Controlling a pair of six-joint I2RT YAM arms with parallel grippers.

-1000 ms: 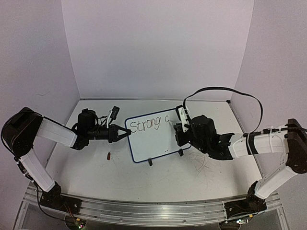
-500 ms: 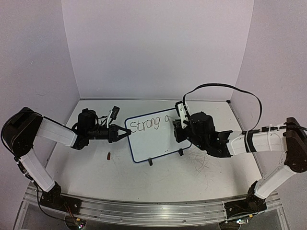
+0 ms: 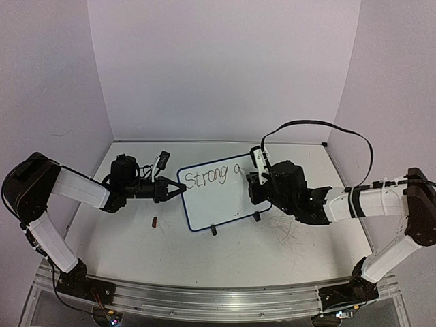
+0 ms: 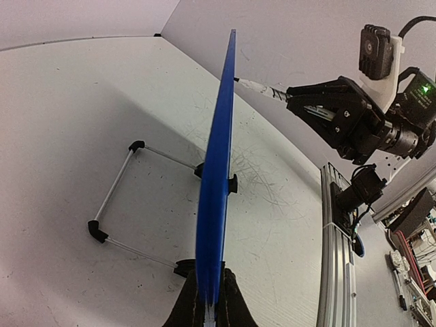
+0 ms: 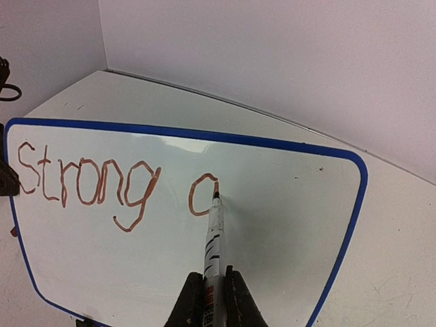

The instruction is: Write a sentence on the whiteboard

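Speck (image 3: 155,221) of dark red noted on tabletop (image 3: 136,252), 7 o'clock of whiteboard (image 3: 218,208). Board's 9 o'clock edge clamped in left gripper (image 3: 178,190); marker (image 5: 212,238) pinched in right gripper (image 5: 208,289), tip laid on sentence (image 5: 102,185), 3 o'clock end.

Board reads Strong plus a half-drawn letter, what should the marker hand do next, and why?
Probably the right gripper should draw the marker tip straight down the whiteboard: it rests at the open right side of the unfinished a, which lacks its stem.
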